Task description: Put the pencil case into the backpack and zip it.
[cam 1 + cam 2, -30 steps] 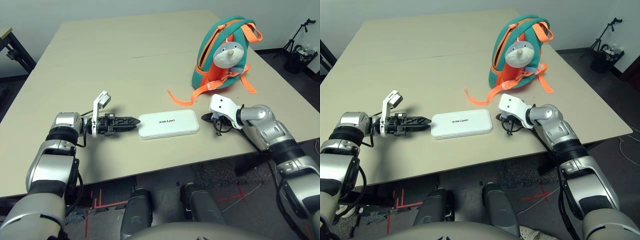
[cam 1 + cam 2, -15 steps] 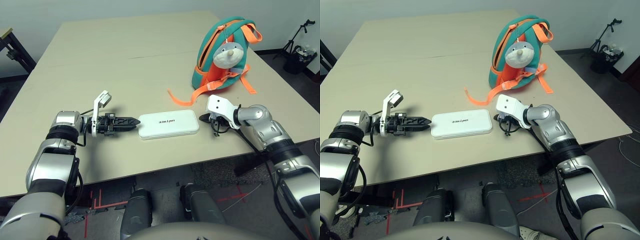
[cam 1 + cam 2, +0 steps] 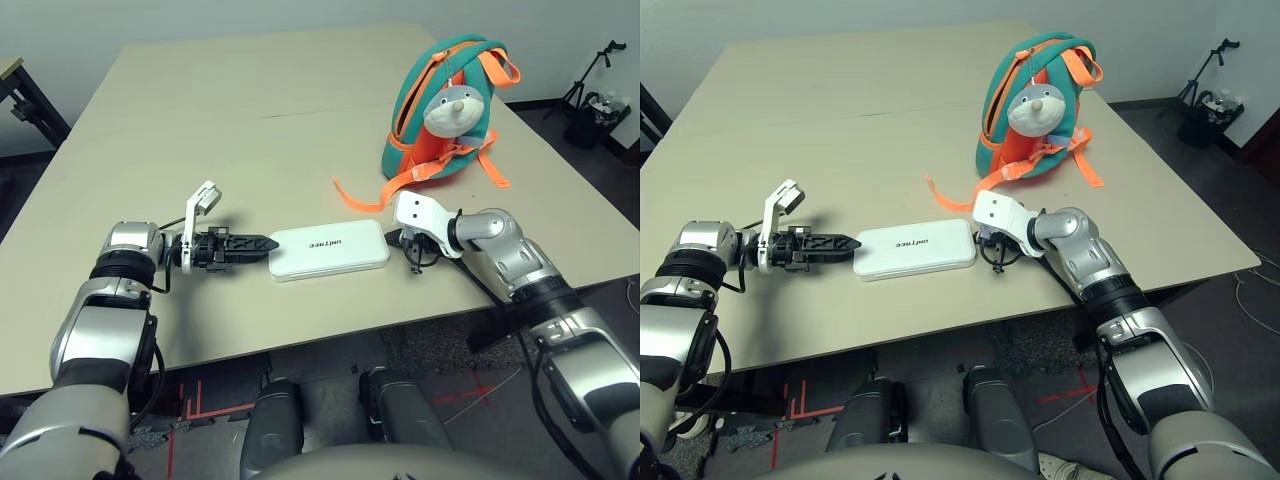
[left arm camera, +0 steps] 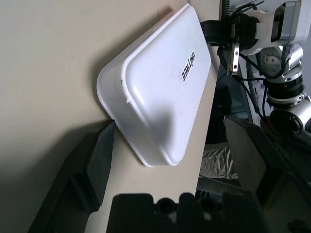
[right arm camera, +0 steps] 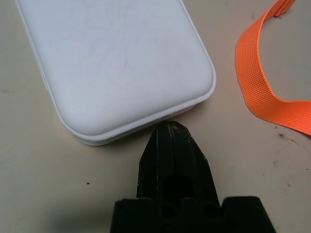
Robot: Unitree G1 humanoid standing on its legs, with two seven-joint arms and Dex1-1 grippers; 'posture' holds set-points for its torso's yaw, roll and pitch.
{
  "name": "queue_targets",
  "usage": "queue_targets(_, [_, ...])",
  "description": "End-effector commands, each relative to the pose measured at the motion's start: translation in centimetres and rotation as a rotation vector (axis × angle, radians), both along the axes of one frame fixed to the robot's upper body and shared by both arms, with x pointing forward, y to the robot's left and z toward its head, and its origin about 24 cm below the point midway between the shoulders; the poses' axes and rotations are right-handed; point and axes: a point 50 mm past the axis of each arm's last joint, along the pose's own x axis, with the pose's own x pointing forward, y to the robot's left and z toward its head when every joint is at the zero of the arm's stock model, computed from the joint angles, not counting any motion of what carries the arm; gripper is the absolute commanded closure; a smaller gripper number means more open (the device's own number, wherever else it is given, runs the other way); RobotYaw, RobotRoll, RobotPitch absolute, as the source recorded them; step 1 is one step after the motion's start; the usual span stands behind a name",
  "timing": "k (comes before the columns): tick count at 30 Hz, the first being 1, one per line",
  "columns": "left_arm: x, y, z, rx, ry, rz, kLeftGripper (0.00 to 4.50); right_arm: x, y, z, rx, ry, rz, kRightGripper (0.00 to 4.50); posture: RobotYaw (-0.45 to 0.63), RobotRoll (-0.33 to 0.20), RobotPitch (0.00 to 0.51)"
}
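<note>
Even, moderately bright light covers the desk (image 3: 230, 100); a soft shadow lies toward its near-left corner.

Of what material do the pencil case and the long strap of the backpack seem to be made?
Pencil case: probably hard plastic, perhaps coated metal; smooth, softly shiny white, with crisp moulded-looking edges.
Strap: woven synthetic webbing, likely nylon or polyester; matt orange, fine weave visible.

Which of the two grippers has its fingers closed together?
The right gripper, at the pencil case's end nearer the backpack. Its fingers meet in one tip; the left gripper's stand wide apart.
</note>
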Motion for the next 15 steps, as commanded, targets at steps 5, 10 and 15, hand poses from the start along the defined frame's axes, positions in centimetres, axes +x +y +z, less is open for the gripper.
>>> queue_targets(5, [-0.6,0.1,-1.2,0.040,0.048,0.002,0.00,-0.7,4.2,0.1,0.012,0.016,0.156,4.49,-0.13,0.000,0.060])
queue_targets(10, [-0.7,0.3,-1.2,0.043,0.052,0.006,0.00,-0.4,4.1,0.3,0.004,0.011,0.148,4.49,-0.12,0.000,0.060])
queue_targets(15, [-0.8,0.9,-0.9,0.041,0.052,0.025,0.00,0.2,1.5,0.8,-0.032,-0.005,0.083,4.49,-0.12,0.000,0.061])
